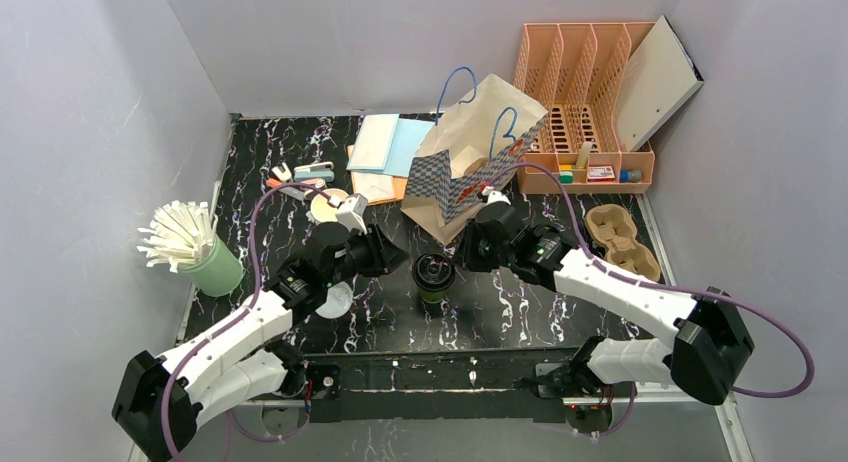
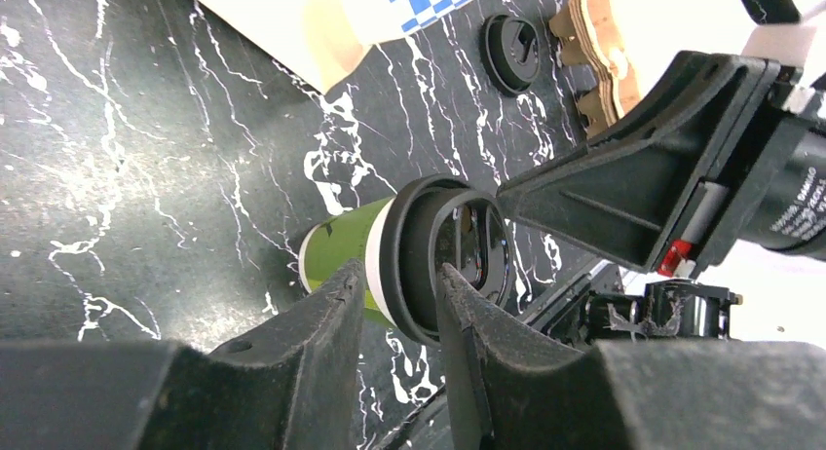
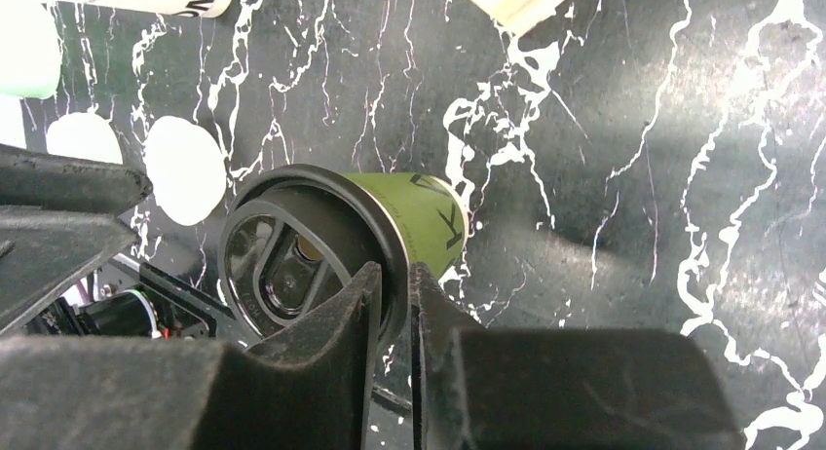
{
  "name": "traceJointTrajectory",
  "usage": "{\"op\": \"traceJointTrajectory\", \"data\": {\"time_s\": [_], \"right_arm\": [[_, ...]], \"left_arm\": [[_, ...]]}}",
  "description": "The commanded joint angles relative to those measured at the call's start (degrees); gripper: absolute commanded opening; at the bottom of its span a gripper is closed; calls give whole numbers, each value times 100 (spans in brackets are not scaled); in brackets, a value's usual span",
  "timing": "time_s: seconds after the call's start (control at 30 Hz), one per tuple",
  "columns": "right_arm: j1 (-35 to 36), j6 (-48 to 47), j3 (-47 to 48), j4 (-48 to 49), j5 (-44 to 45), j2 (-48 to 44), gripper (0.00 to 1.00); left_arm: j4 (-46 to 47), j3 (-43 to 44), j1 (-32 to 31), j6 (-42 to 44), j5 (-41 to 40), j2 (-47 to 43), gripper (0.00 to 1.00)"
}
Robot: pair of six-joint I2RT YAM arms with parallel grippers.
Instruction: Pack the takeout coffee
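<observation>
At the far left of the black table (image 1: pixel 520 307) with white streaks stands a light green pot (image 1: pixel 215 270) full of white straws (image 1: pixel 178 234). Farther back and a bit to the right lie a few small desk things (image 1: pixel 312 172) and some blue and white papers (image 1: pixel 388 144). Two white round lids (image 3: pixel 183 169) lie on the table near the left arm. The left claw (image 2: pixel 394 280) comes in from the left, right next to the cup. Its two black fingers (image 2: pixel 326 318) are a little apart, and the edge of the cup's lid shows right between the tips. I cannot tell if they pinch it or only sit around it. The coffee cup (image 1: pixel 433 285) stands upright on the table in the near middle, between the two claws and just in front of the bag, not inside it. It is dark green and has a black lid (image 1: pixel 433 269) on top. The right claw (image 3: pixel 393 275) comes in from the right and sits at the rim of the lid. Its fingers are almost together with only a thin gap, and I cannot tell if they grip the rim. Behind the cup a brown paper bag (image 1: pixel 480 132) with blue checks and blue handles leans with its mouth open. At the far right stands a peach rack (image 1: pixel 580 82), and nearer, on the right, lies a brown cardboard cup tray (image 1: pixel 622 242)
</observation>
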Motion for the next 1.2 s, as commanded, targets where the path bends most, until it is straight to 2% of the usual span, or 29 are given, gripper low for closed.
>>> {"op": "traceJointTrajectory", "data": {"time_s": [0.0, 0.1, 0.3, 0.5, 0.63, 0.8, 1.17], "right_arm": [[-412, -592, 278, 589, -910, 194, 27], [-695, -775, 462, 541, -1237, 356, 30], [-840, -1007, 553, 37, -1004, -8, 35], [-844, -986, 685, -531, -1274, -257, 47], [-844, -787, 331, -314, -1548, -511, 42], [-837, -686, 85, -130, -1944, -381, 36], [-844, -658, -95, 84, -2205, -89, 29]], "left_arm": [[-335, 65, 15, 219, -422, -173, 33], [-288, 44, 16, 232, -468, -182, 34], [-174, 125, 12, 182, -232, 86, 28], [-21, 114, 16, -30, 65, 231, 26], [55, 40, 15, -77, 145, 276, 26], [172, 74, 16, -123, 497, 585, 25], [-45, 128, 33, 12, 253, 647, 22]]}}
